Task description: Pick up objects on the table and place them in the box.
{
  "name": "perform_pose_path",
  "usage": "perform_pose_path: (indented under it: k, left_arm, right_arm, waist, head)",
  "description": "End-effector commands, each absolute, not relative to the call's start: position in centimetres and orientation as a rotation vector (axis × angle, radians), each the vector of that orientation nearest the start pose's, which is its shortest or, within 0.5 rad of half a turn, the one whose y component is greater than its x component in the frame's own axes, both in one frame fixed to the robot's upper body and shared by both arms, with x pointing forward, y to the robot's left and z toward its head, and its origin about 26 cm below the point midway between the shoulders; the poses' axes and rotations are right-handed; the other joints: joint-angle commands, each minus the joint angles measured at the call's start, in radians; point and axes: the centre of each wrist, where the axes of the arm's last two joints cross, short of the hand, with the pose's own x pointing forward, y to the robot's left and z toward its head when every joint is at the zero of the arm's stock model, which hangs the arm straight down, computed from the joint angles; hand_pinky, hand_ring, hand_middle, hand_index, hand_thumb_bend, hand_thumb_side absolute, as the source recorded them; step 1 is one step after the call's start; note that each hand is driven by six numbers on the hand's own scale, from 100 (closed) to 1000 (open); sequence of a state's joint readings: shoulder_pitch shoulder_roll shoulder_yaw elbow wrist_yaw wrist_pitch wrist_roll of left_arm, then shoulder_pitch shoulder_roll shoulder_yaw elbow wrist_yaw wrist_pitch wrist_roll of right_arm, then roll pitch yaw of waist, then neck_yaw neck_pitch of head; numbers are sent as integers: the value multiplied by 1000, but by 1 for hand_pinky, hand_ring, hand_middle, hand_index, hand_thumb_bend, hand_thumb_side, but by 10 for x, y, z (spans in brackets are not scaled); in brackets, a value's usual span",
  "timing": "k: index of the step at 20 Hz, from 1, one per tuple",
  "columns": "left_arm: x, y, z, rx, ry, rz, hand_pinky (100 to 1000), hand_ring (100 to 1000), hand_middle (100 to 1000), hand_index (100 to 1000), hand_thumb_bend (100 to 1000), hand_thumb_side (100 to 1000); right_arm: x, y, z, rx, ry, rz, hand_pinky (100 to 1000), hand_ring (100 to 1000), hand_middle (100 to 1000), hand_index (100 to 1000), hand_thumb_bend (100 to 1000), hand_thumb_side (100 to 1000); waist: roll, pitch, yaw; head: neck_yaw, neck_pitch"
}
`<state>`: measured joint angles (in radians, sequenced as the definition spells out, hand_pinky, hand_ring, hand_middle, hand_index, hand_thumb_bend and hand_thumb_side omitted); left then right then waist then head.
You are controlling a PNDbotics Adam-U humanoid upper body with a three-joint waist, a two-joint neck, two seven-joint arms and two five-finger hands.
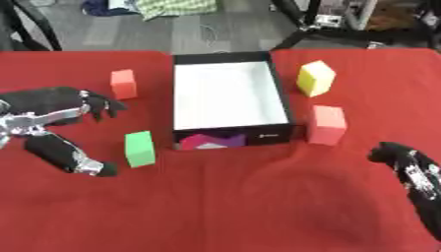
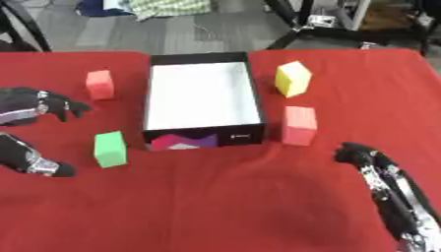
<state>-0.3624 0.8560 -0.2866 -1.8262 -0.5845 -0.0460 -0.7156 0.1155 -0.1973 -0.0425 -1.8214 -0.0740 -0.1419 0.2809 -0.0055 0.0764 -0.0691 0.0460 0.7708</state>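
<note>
A red cloth covers my desk [image 1: 224, 206], creased softly toward the bottom of the frame. At centre sits the box [image 1: 286, 106]: black walls, smooth white floor, nothing inside, with a pink and purple pattern on its near wall. Four matte, foam-like blocks lie around it, all apart from it. The red block [image 1: 124, 83] stands upper left, the green block [image 1: 140, 148] lower left near the box's front corner. The yellow block [image 1: 316, 78] sits tilted at upper right, the salmon block [image 1: 328, 124] just right of the box's near corner. My left hand [image 1: 60, 110] hovers at the left edge, fingers relaxed and spread, holding nothing, between the red and green blocks. My right hand [image 2: 383, 182] hovers at lower right, fingers straight, empty.
</note>
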Motion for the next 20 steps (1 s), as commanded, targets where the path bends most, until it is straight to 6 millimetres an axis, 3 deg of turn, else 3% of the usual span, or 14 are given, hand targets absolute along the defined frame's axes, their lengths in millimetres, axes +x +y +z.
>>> perform_pose_path:
  k: [1, 10, 20]
  left_arm:
    - [326, 305, 201, 686, -1129, -1889, 791, 721, 759, 965, 662, 706]
    - [344, 297, 180, 698, -1104, -1867, 783, 717, 754, 960, 577, 714]
    - [360, 292, 154, 761, -1056, -1857, 774, 716, 750, 952, 572, 710]
  right_arm:
    - [245, -302, 44, 47, -1829, 370, 1000, 783, 723, 808, 100, 717]
    - [245, -302, 44, 51, -1829, 373, 1000, 783, 723, 808, 100, 716]
    - [245, -301, 44, 56, -1828, 374, 1000, 783, 723, 808, 100, 717]
  waist:
    - [14, -29, -3]
    - [13, -29, -6]
    - [12, -32, -7]
  head:
    - [3, -1]
    - [6, -1]
    - [8, -1]
